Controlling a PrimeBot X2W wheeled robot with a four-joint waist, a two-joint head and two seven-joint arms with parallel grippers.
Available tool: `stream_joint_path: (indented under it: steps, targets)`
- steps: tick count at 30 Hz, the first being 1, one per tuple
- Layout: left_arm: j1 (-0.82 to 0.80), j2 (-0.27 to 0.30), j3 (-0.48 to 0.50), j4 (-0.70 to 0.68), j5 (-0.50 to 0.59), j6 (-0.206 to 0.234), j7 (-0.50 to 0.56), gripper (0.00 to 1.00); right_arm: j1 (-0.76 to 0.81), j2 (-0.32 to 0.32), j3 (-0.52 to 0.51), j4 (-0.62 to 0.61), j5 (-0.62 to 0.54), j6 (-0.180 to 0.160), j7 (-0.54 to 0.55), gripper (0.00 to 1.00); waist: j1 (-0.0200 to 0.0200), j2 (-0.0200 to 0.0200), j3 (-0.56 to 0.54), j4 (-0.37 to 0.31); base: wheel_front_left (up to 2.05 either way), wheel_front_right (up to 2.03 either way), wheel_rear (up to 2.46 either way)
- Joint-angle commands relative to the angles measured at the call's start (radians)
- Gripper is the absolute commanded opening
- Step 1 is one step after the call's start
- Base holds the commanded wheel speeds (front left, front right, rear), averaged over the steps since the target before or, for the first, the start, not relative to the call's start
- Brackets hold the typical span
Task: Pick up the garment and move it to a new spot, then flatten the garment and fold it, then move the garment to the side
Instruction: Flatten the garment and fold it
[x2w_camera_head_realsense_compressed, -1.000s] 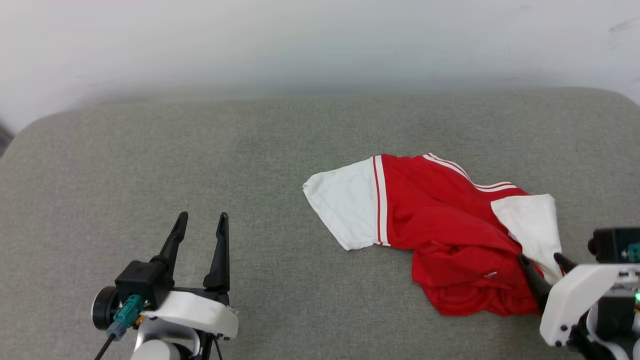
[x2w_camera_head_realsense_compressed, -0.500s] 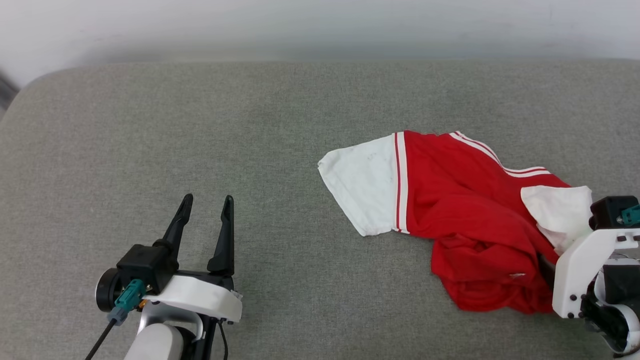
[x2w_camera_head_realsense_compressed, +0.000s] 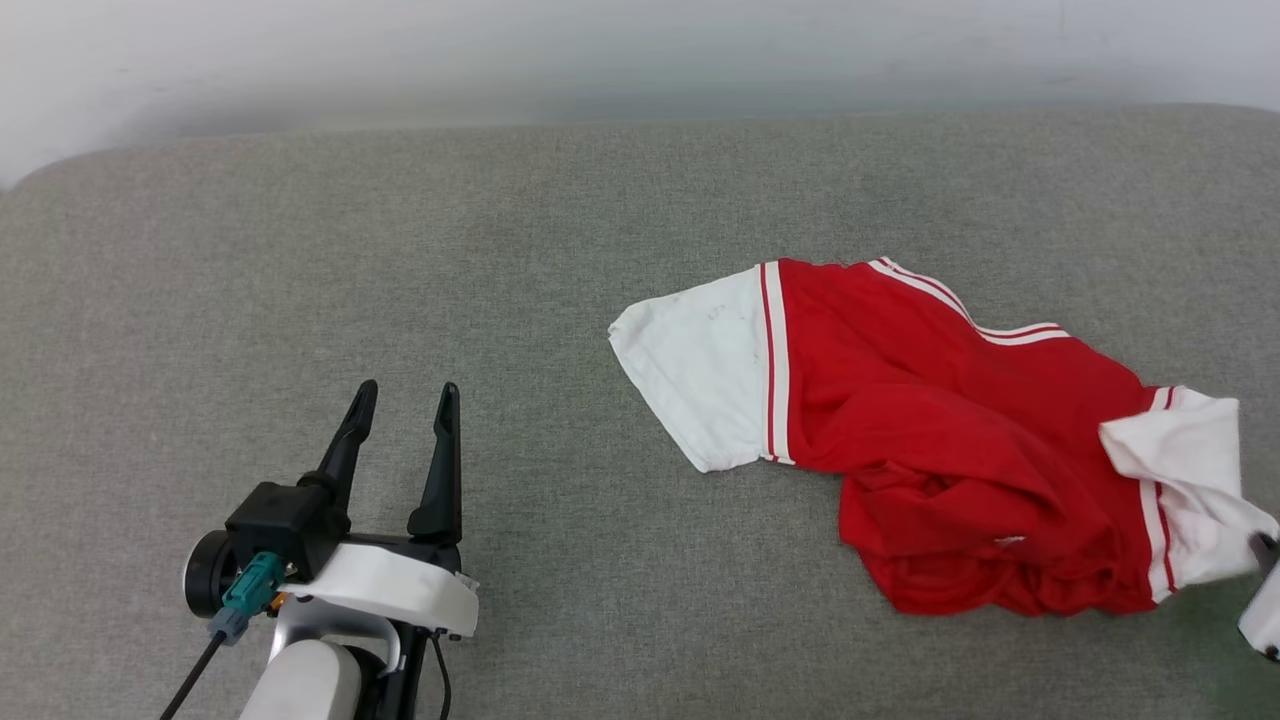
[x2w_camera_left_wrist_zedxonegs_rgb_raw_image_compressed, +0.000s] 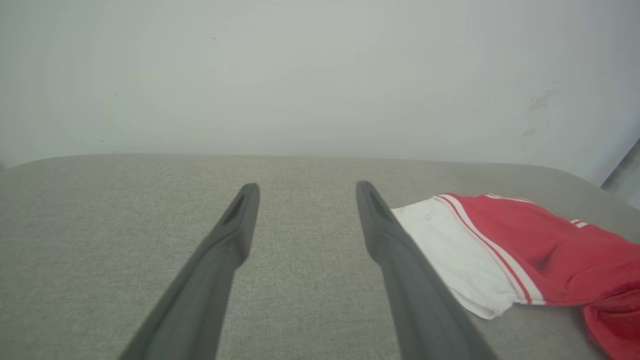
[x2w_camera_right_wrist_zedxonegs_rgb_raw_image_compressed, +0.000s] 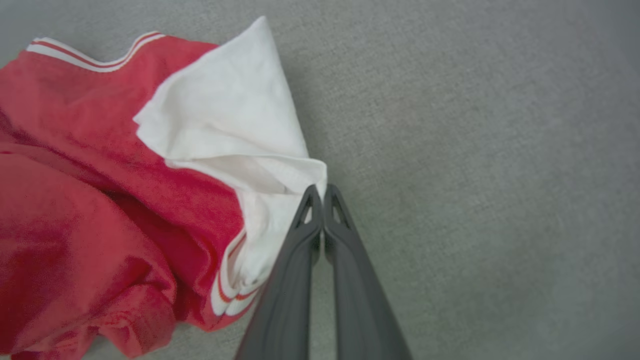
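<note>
From the head view, the garment (x2w_camera_head_realsense_compressed: 920, 420) lies crumpled on a grey fabric-covered surface (x2w_camera_head_realsense_compressed: 400, 250). It is red, and one white sleeve end with a red stripe spreads flat at its left. The other white sleeve end is drawn out at its right, toward a bit of white casing of the right arm (x2w_camera_head_realsense_compressed: 1262, 612) just beside that sleeve at the picture's edge. A small white print shows on the upper face. The left gripper (x2w_camera_head_realsense_compressed: 408, 388) sits well apart from the garment, to its left and nearer the robot. Its jaws are released, with bare surface showing between them. A pale wall (x2w_camera_head_realsense_compressed: 600, 50) rises beyond the garment.

In the left wrist view, the left gripper (x2w_camera_left_wrist_zedxonegs_rgb_raw_image_compressed: 307, 186) points along the surface toward the wall, with its jaws spread and nothing in them. The garment (x2w_camera_left_wrist_zedxonegs_rgb_raw_image_compressed: 550, 240) lies off to the right. Its flat white sleeve end shows just past the right finger, without touching it.

In the right wrist view, the right gripper (x2w_camera_right_wrist_zedxonegs_rgb_raw_image_compressed: 320, 190) has its jaws clenched together, tips meeting on the folded edge of the garment's (x2w_camera_right_wrist_zedxonegs_rgb_raw_image_compressed: 75, 200) drawn-out white sleeve. The red body bunches to the left of that sleeve, and bare grey surface lies to its right.
</note>
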Motion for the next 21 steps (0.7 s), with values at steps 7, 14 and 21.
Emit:
stream_joint_path:
  steps: [7, 14, 21]
  targets:
    - [-0.001, 0.006, 0.007, -0.002, 0.001, 0.004, -0.006, 1.0, 0.003, 0.047, -0.1, 0.105, 0.004, 0.0, -0.127, 1.0, 0.0, 0.0, -0.003, -0.006, 0.0, 0.0, 0.0]
    - [0.011, 0.013, 0.008, -0.002, 0.001, 0.008, -0.007, 1.0, -0.006, 0.06, -0.045, 0.083, -0.013, 0.0, -0.349, 1.0, 0.0, 0.0, -0.019, -0.013, 0.0, 0.0, 0.0]
    - [0.036, 0.022, 0.01, 0.001, -0.003, 0.019, 0.0, 1.0, 0.033, 0.068, 0.109, -0.01, -0.064, 0.0, -0.581, 1.0, 0.0, 0.0, -0.063, -0.026, 0.0, 0.0, 0.0]
